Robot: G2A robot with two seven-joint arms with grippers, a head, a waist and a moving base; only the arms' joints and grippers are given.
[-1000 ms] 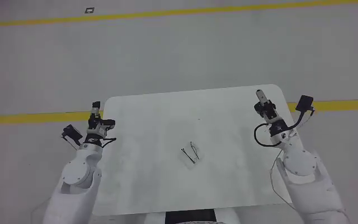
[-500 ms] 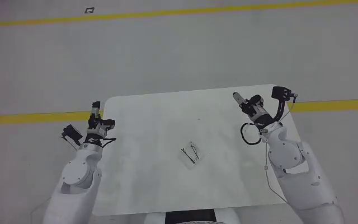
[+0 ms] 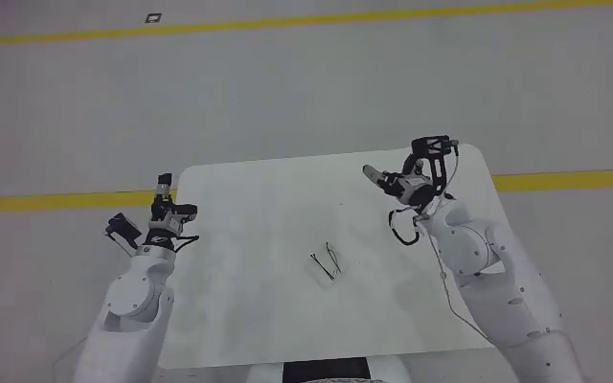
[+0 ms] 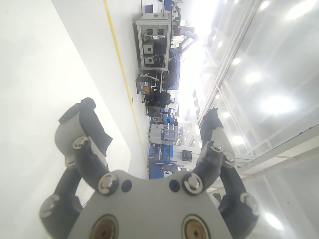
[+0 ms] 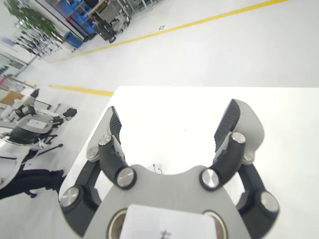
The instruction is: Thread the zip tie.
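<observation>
Down on the white, round-cornered table, a small cluster of thin dark zip ties lies flat near the middle, a little toward 6 o'clock from the centre; how many strands there are is too fine to tell. Nothing touches them. The left gripper, black-fingered on a grey metal base, sits at the table's 9 o'clock edge, at roughly 10 o'clock from the zip ties and well apart from them. In its own wrist view the left gripper has its jaws spread wide with nothing between them, the table edge to one side of it. The right gripper hangs over the far part of the table, at about 1 o'clock from the zip ties and apart from them. From the right wrist camera, the right gripper is likewise spread wide and holds nothing, its ribbed black pads facing each other above bare tabletop. Two yellow lines cross the pale grey floor beyond and beside the table.
</observation>
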